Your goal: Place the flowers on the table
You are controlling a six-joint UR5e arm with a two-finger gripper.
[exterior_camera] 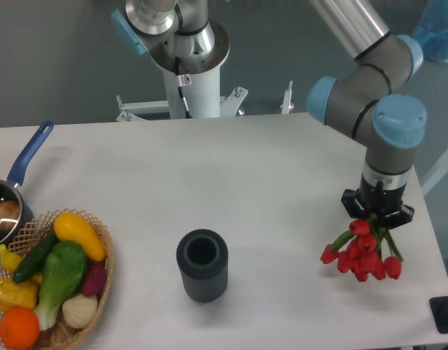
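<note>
The claw (377,214) points straight down near the right edge of the white surface (245,189) and is clenched on the green stems of the flowers (360,256). The red buds hang directly beneath the claw, fanned out slightly to its left and right, low over the surface; whether they touch it cannot be told from this view. Well to the left of the claw, and a little nearer the front edge, a dark ribbed cylinder (202,265) stands upright with its open top showing. Far to the claw's left, at the front corner, sits a wicker basket (101,281) filled with vegetables and fruit. Just behind the basket, at the left edge, is a small pot with a blue handle (28,155). The arm's white base (194,84) stands behind the surface, well left of the claw.
</note>
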